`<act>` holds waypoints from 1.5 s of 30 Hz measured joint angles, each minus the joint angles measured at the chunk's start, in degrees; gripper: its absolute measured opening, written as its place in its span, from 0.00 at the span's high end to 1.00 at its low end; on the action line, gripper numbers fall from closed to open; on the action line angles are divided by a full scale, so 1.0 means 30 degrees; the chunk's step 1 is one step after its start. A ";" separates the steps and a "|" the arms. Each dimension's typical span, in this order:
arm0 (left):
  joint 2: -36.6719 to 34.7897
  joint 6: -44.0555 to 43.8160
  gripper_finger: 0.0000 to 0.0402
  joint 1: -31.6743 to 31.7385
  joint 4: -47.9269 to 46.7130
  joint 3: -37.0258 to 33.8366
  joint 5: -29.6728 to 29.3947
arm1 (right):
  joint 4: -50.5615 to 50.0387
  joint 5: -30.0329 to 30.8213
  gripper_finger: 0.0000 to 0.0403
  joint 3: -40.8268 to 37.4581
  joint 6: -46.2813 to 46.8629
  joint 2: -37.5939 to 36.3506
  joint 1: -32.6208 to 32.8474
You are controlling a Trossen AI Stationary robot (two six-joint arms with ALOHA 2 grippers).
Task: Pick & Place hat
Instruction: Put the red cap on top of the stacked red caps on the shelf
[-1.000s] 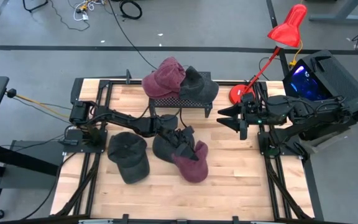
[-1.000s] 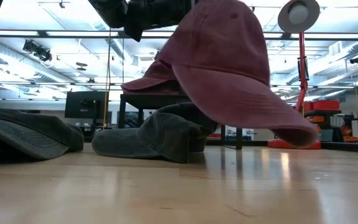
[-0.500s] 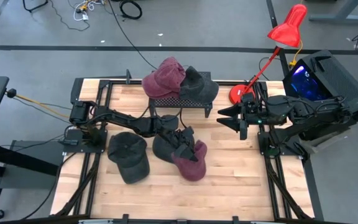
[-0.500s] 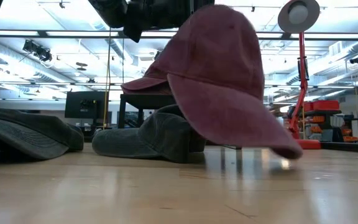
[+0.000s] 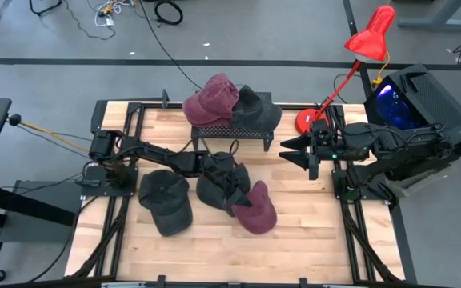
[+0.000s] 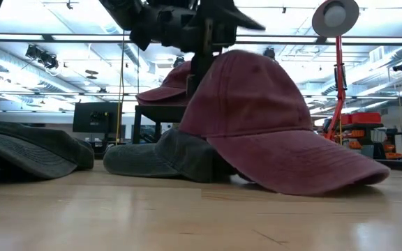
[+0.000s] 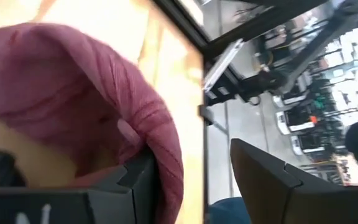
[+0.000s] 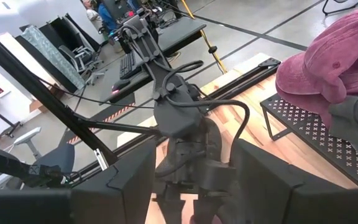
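Nearest to the front edge of the table (image 5: 294, 256) lies the maroon hat (image 5: 256, 214), a little right of the middle. It rests on the wood with its brim flat toward the front and its back part leaning on a dark grey hat (image 5: 214, 190). My left gripper (image 5: 238, 200) is just over the back of the maroon hat; my fingers are spread, and one of them (image 7: 138, 180) is touching the cloth at the rim while the other stands apart from it. Another dark grey hat (image 5: 165, 200) lies near the left side. Farther back, a black rack (image 5: 232, 132) at the rear edge carries one more maroon hat (image 5: 212, 98) and one grey hat (image 5: 254, 106). My right gripper (image 5: 288, 149) waits over the right part of the table, fingers spread and holding nothing. A red lamp (image 5: 358, 56) stands at the rear right corner.
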 joint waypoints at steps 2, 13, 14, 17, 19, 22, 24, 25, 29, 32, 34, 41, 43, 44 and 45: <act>0.0000 -0.0001 0.51 0.0007 -0.0506 0.0000 0.0004 | 0.0000 0.0000 0.47 0.0000 0.0000 0.0000 -0.0003; -0.0029 0.0853 0.51 0.0361 0.0377 0.0000 0.2074 | -0.0301 -0.0204 0.47 0.0000 0.0000 0.0000 0.0000; -0.0029 0.0999 0.51 0.0391 0.0377 0.0000 0.1973 | -0.0299 -0.0204 0.47 0.0000 0.0000 0.0000 0.0000; -0.0029 0.1442 0.51 0.0495 0.0293 0.0000 0.1375 | -0.0299 -0.0204 0.47 0.0000 0.0000 0.0000 0.0000; -0.0029 0.2336 0.51 0.0495 0.0058 0.0000 0.0788 | -0.0299 -0.0204 0.47 0.0000 0.0000 0.0000 0.0000; -0.0029 0.3051 0.51 0.0474 -0.0718 0.0000 0.0047 | -0.0299 -0.0204 0.47 0.0000 0.0000 0.0000 0.0000; -0.0029 0.3584 0.51 0.0450 -0.1525 0.0000 -0.0259 | -0.0299 -0.0204 0.47 0.0000 0.0000 0.0000 0.0000; -0.0029 0.3861 0.51 0.0424 -0.1959 0.0000 -0.0437 | -0.0299 -0.0209 0.47 0.0000 0.0000 0.0000 0.0000; -0.0029 0.4005 0.51 0.0423 -0.2548 0.0000 -0.0907 | -0.0299 -0.0204 0.47 0.0000 0.0000 0.0000 0.0000; -0.0029 0.4751 0.51 0.0423 -0.2595 0.0000 -0.1289 | -0.0299 -0.0197 0.47 0.0000 0.0000 0.0000 0.0000; -0.0029 0.4761 0.50 0.0430 -0.2574 0.0000 -0.1430 | -0.0299 -0.0197 0.47 0.0000 0.0000 0.0000 0.0000; -0.0068 0.5026 0.37 0.0573 -0.2610 0.0000 -0.1240 | -0.0299 -0.0197 0.47 0.0000 0.0000 0.0000 0.0000; -0.0203 0.5329 0.34 0.0821 -0.2604 0.0000 -0.0383 | -0.0299 -0.0197 0.47 0.0000 0.0000 0.0000 0.0000; -0.0318 0.5511 0.33 0.0970 -0.2642 0.0000 0.0199 | -0.0299 -0.0197 0.47 0.0000 0.0000 0.0004 0.0000; -0.0410 0.5690 0.33 0.1124 -0.2778 0.0000 0.0706 | -0.0299 -0.0193 0.47 0.0000 0.0000 0.0000 0.0000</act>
